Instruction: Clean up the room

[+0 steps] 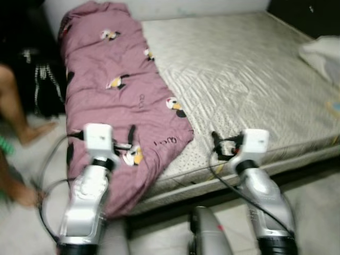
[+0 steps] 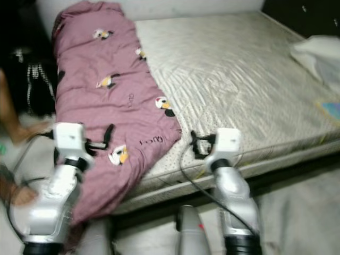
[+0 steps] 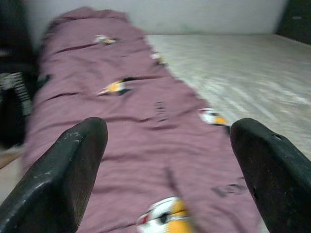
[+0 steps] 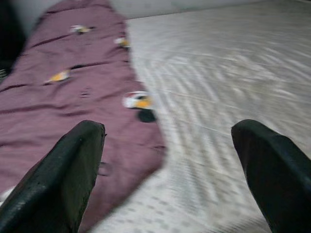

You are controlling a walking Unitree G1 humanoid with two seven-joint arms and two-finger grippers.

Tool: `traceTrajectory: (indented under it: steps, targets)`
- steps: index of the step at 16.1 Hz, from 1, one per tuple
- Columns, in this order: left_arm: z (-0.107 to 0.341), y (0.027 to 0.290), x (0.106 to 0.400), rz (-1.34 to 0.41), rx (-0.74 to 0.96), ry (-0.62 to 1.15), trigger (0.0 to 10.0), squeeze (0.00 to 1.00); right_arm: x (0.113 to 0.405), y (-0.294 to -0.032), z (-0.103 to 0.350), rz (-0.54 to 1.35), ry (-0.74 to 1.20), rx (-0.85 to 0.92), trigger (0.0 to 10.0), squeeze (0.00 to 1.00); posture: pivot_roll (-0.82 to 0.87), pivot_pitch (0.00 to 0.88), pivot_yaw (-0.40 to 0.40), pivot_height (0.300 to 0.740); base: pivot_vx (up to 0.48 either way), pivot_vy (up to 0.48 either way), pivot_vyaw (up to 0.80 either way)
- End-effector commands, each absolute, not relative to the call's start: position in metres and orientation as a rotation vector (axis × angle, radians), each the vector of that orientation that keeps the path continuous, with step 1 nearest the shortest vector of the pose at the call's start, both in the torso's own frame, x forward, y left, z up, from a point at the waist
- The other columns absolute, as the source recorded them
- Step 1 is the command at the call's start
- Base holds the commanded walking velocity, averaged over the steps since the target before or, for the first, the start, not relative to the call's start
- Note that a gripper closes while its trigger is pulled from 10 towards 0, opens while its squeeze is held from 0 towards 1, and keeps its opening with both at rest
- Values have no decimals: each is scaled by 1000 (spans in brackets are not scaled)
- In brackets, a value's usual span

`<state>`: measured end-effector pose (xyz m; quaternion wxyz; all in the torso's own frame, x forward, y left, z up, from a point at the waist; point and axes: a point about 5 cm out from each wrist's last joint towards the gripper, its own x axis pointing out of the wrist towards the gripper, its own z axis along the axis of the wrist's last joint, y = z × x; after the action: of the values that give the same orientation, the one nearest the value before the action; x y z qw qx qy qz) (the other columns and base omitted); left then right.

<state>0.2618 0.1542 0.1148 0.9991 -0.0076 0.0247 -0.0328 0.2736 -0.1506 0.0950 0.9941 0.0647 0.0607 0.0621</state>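
Item one: purple blanket (image 1: 114,101), printed with small black, white and orange bird figures. It lies lengthwise along the left side of the mattress (image 1: 249,79), from the head end down to the near edge, where its lower end hangs over the side toward the floor. Dark writing is printed near its lower right corner, and another short mark sits mid-length; both are too blurred for me to read.

Item two: mattress, pale quilted fabric, bare to the right of the blanket.

Item three: white pillow (image 1: 323,56), at the far right edge of the mattress, well apart from the blanket.

Item four: my left gripper (image 3: 167,160), raised over the lower part of the blanket. Its fingers (image 3: 63,170) are spread wide with nothing between them.

Item five: my right gripper (image 4: 167,160), held above the near edge of the mattress just beside the blanket's lower right corner. Fingers likewise spread wide, nothing gripped.

Item six: a person's bare leg (image 1: 18,111), on the floor to the left of the bed.

Item seven: dark clothing (image 1: 37,69) heaped beside the blanket's left edge.
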Motion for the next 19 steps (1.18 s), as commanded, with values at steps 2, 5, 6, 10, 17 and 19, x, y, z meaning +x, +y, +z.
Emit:
traceTrajectory:
  steps: [2, 5, 6, 10, 17, 19]
  targets:
    - [113, 155, 263, -59, -9, 63, 10000, 0, 274, -153, 94, 113, 136, 130, 10000, 0, -23, 0, -24, 617, 0, 0, 0]
    - [112, 156, 265, -44, -12, 78, 10000, 0, 273, -153, 93, 113, 141, 131, 10000, 0, -24, 0, -23, 617, 0, 0, 0]
    - [110, 157, 267, -38, -11, 94, 10000, 0, 272, -154, 94, 113, 139, 129, 10000, 0, -29, 0, -22, 617, 0, 0, 0]
    - [102, 164, 274, -15, -13, 151, 10000, 0, 259, -160, 101, 93, 130, 130, 10000, 0, -57, 10, -22, 582, 0, 0, 0]
    - [90, 174, 299, 82, -64, 205, 10000, 0, 221, -203, 106, 38, 178, -31, 10000, 0, -140, 77, -28, 542, 0, 0, 0]
    - [88, 171, 306, 109, -94, 211, 10000, 0, 209, -214, 104, 5, 217, -28, 10000, 0, -168, 91, -36, 542, 0, 0, 0]
